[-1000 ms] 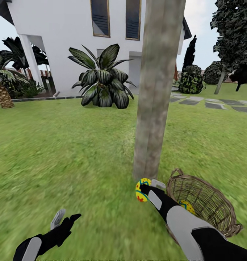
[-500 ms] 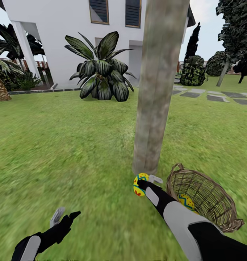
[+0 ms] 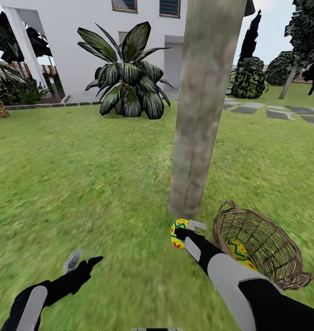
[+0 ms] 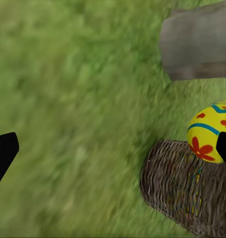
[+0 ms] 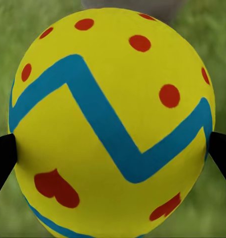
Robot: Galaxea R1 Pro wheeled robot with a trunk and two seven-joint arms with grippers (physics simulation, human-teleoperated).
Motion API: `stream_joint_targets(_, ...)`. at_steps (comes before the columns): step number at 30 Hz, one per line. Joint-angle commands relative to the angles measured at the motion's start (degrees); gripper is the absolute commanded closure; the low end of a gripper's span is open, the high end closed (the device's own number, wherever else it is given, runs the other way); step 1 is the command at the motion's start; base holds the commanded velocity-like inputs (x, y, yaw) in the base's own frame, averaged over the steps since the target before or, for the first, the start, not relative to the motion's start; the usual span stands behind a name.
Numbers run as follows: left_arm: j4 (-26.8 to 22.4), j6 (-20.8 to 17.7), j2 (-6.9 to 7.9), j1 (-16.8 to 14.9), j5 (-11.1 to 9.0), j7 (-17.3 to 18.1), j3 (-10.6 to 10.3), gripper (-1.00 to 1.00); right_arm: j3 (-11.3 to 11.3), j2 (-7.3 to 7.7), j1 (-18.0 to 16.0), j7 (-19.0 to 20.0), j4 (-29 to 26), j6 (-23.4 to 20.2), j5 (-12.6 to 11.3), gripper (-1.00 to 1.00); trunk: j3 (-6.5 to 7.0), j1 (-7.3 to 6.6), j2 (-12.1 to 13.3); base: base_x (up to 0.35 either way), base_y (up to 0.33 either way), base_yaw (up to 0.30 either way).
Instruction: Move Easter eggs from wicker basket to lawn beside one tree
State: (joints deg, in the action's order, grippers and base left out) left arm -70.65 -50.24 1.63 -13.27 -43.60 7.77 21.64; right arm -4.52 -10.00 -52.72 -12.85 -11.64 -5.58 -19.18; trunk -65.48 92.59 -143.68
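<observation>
**Yellow egg pinched at the foot of the trunk**

Yellow with a blue zigzag and red spots, one egg (image 3: 177, 233) sits pinched between the fingers of the right tool (image 3: 186, 230), low in the centre of the head frame, just beside the base of the tree (image 3: 200, 115). Right of it, the wicker basket (image 3: 272, 257) stands upright on the lawn (image 3: 83, 184), two more eggs (image 3: 238, 250) inside. The left tool (image 3: 81, 265), lower left, is spread and holds nothing. No writing is legible.

From the head we look down across the lawn (image 3: 83, 184), while our right wrist camera sits close against the egg (image 5: 113, 124) that the left wrist also sees.
</observation>
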Motion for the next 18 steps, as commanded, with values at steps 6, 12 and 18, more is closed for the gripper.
stream_joint_targets(6,10.69,-0.48,0.10,-3.71,0.30,0.72,0.34,-1.00,-0.56,0.00,0.11,-0.55,-0.17,-0.31,-0.20,1.00,-1.39,0.14,-0.11,0.000,0.000,0.000)
stream_joint_targets(12,11.20,-0.11,0.41,-3.23,0.26,0.92,1.37,-1.00,-0.52,0.00,0.40,-0.61,-0.30,-0.25,2.93,1.00,-2.72,0.29,-0.19,0.000,0.000,0.000)
stream_joint_targets(18,10.58,-0.21,0.39,-3.09,-0.06,1.01,2.83,-1.00,-0.57,0.00,0.56,-0.61,-0.31,-0.22,3.26,1.00,-4.05,0.45,-0.27,0.000,0.000,0.000)
